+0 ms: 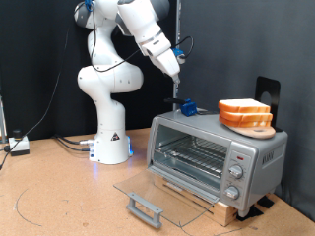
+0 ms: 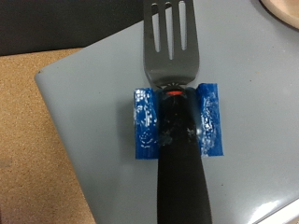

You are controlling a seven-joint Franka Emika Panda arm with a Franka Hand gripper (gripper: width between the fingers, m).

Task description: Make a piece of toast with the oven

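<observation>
The silver-grey oven [image 1: 246,155] stands at the exterior view's right with its glass door [image 1: 162,187] dropped open; the wire rack [image 1: 192,155] inside is bare. Three bread slices [image 1: 244,110] lie stacked on a wooden plate [image 1: 254,128] on the oven's top; the plate's edge shows in the wrist view [image 2: 286,7]. A black-handled fork [image 2: 172,56] rests in a blue holder [image 2: 142,121] on the oven's top, towards the exterior view's left [image 1: 187,108]. My gripper [image 1: 176,88] hangs just above that holder. Its fingers do not show in the wrist view.
The door's grey bar handle [image 1: 145,208] juts out low over the table in front of the oven. The oven sits on a wooden board [image 1: 202,203]. A black stand [image 1: 266,90] rises behind the bread. Cables [image 1: 59,143] lie by the robot base [image 1: 110,143].
</observation>
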